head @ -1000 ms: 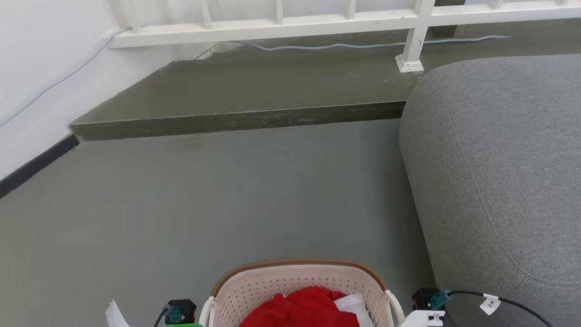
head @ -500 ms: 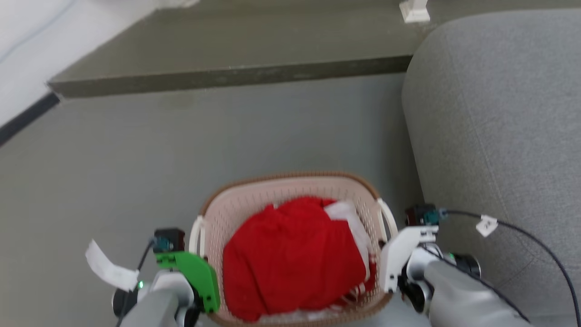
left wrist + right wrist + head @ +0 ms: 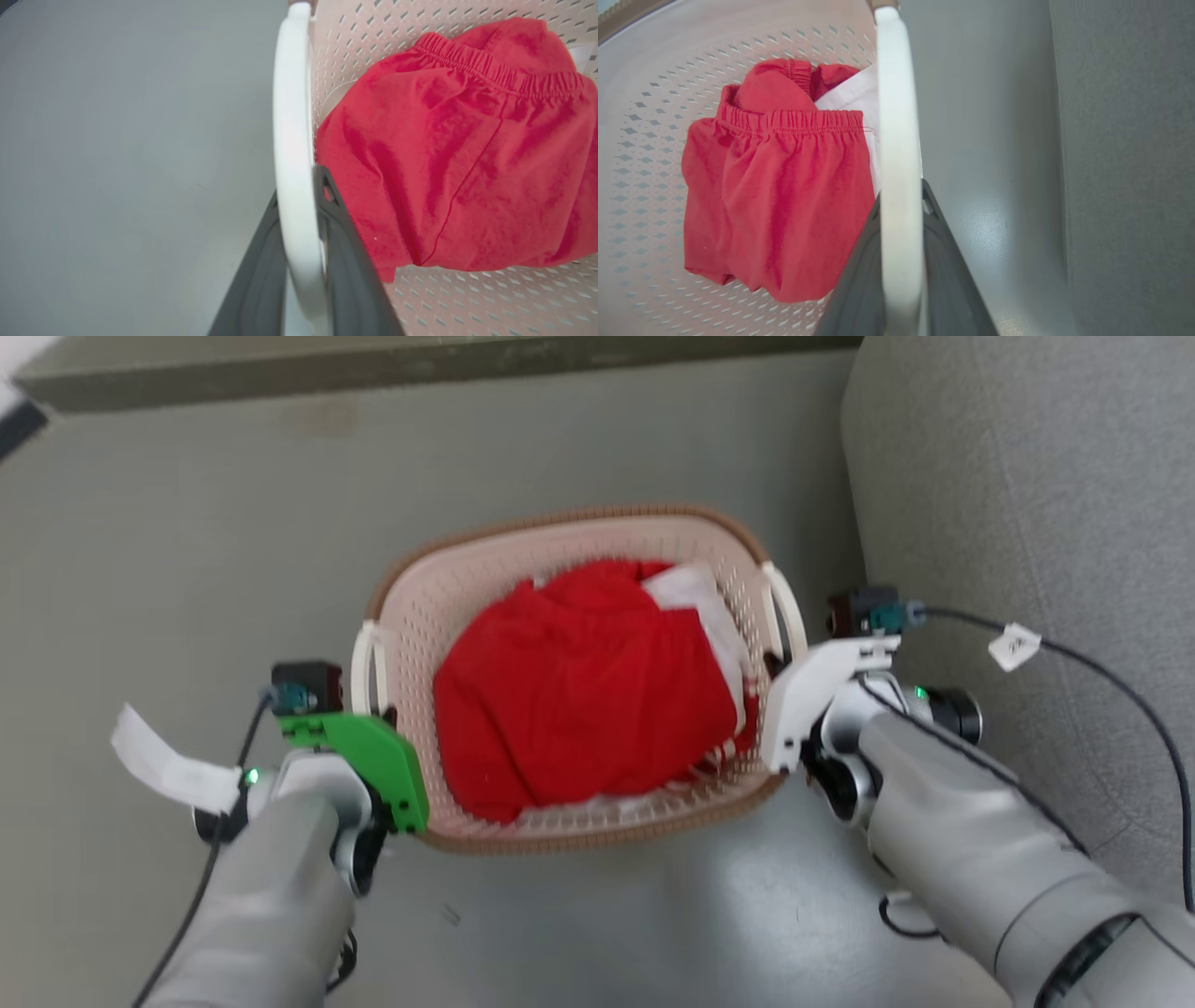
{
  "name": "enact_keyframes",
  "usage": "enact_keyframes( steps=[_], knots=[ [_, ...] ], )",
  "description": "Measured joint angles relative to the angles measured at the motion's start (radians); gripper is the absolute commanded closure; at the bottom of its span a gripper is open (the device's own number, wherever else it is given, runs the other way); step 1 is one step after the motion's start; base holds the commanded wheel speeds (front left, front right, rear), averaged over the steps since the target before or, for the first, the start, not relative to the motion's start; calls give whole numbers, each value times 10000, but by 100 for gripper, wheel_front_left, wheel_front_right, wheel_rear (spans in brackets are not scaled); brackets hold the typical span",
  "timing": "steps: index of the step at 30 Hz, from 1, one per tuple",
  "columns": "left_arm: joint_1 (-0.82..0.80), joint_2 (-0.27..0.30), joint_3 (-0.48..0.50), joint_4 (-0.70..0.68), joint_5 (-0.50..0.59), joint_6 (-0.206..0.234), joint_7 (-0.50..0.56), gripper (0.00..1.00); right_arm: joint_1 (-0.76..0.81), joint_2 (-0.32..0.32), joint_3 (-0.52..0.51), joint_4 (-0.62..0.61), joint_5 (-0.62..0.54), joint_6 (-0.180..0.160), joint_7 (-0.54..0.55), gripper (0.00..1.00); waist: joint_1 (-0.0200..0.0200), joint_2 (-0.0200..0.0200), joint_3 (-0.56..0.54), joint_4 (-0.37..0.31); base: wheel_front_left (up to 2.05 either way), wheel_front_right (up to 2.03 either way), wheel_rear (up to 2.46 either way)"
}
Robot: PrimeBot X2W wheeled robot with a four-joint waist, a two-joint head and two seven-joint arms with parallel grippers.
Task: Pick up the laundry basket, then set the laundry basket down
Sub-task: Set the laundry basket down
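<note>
Wrist views: left gripper [image 3: 299, 191] and right gripper [image 3: 901, 193] each seemingly pinch a smooth white handle [image 3: 290, 116] of the perforated laundry basket [image 3: 420, 607].

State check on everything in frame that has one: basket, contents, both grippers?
laundry basket: upright, loaded; lifted or on the floor, cannot tell.
red garment: crumpled, inside the basket.
white cloth: in the basket, partly under the red garment.
left gripper: fingers shut on the left handle.
right gripper: fingers shut on the right handle.
</note>
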Motion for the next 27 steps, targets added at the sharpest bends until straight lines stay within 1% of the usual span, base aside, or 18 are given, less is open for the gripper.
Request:
enact_keyframes(
  steps=[1,6,25,27],
  knots=[
    [-144,17,8,-17,8,10,0,100,-151,-10,-10,-35,-2,-63,0,100,0,0,132,-10,0,0,0],
    [-799,44,12,-98,100,88,2,100,-795,-52,-61,-48,-73,-157,-36,100,0,0,778,-53,0,0,0],
    [-2992,171,-10,-253,552,228,2,100,-2834,-180,-257,54,-380,-293,-443,100,0,0,3262,-42,0,0,0],
    [-3236,171,-10,-263,579,228,-17,100,-3112,-198,-265,90,-453,-318,-470,100,1,0,3653,-16,0,0,0]
  ],
)
